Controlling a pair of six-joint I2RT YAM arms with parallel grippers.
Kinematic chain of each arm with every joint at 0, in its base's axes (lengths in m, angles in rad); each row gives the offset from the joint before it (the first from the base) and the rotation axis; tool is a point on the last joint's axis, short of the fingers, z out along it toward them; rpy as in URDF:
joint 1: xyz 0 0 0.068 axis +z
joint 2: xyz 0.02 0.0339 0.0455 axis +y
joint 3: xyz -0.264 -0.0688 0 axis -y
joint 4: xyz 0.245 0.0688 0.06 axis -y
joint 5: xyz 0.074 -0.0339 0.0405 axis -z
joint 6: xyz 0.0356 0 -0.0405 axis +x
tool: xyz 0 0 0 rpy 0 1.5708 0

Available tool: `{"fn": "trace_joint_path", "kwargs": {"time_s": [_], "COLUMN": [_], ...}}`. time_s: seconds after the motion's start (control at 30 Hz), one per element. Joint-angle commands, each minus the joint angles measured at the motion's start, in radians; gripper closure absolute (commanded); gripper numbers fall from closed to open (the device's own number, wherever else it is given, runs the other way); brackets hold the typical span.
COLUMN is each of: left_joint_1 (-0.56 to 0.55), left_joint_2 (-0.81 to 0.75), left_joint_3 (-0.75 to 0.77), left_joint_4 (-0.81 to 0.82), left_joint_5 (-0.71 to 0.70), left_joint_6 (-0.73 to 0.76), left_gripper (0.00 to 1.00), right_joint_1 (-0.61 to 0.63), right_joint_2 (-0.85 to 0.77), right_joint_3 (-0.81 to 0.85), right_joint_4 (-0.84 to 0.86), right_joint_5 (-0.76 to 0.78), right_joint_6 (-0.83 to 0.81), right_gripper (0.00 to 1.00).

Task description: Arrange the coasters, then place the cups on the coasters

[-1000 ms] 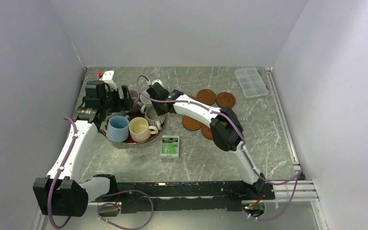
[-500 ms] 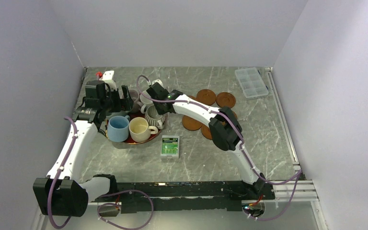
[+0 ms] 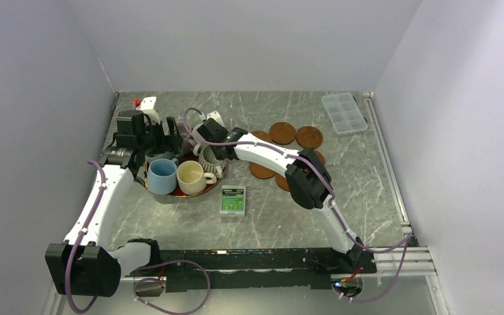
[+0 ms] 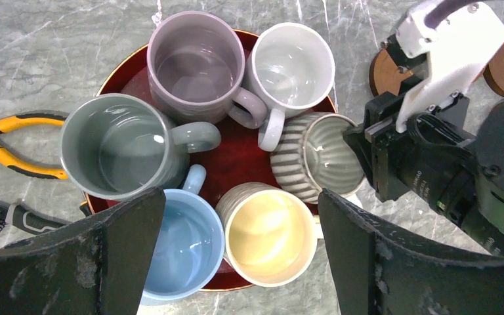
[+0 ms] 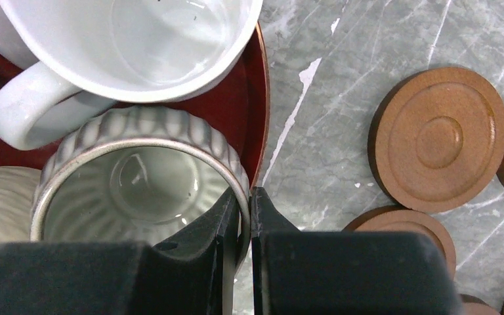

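Firmly clenched on the rim of the grey-and-white striped cup (image 5: pixel 141 184), the right gripper (image 5: pixel 244 197) is pictured with one finger inside the wall and one outside, at the right edge of the dark-red tray (image 5: pixel 248 98). All six cups are carried by that tray. The striped cup is hemmed in by the white cup (image 4: pixel 292 62) on the tray's far side and the cream cup (image 4: pixel 269 236) on its near side, while the mauve cup (image 4: pixel 193 62), the grey-green cup (image 4: pixel 121 147) and the light-blue cup (image 4: pixel 184 246) fill the tray's left half. The left gripper (image 4: pixel 236 220) is held spread wide above the tray, with nothing grasped. The coasters (image 5: pixel 438 139) are laid on the worktop (image 3: pixel 367 197) to the right of the tray, some partly hidden by the arm. Trouble is judged likeliest from the crowding: the white cup's handle lies right beside the striped cup, so a neighbour could be dragged or tipped if the lift is not kept straight. A thin pinch on one wall could also let the cup swing or slip. A green-and-white box (image 3: pixel 233 201) is set in front of the tray, its printing too small to be read.
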Motion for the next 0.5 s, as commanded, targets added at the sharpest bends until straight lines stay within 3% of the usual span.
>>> {"fn": "trace_joint_path", "kwargs": {"time_s": [0.0, 0.47], "left_joint_1": [-0.003, -0.004], "left_joint_2": [-0.009, -0.026], "left_joint_3": [0.039, 0.031], "left_joint_4": [0.015, 0.016], "left_joint_5": [0.008, -0.036], "left_joint_6": [-0.014, -0.015], "left_gripper": [0.07, 0.08], "right_joint_1": [0.013, 0.015], "right_joint_2": [-0.159, -0.338], "right_joint_3": [-0.037, -0.134], "right_joint_4": [0.06, -0.026], "right_joint_5": [0.054, 0.152], "right_joint_6": [0.008, -0.004], "right_gripper": [1.0, 1.0]}}
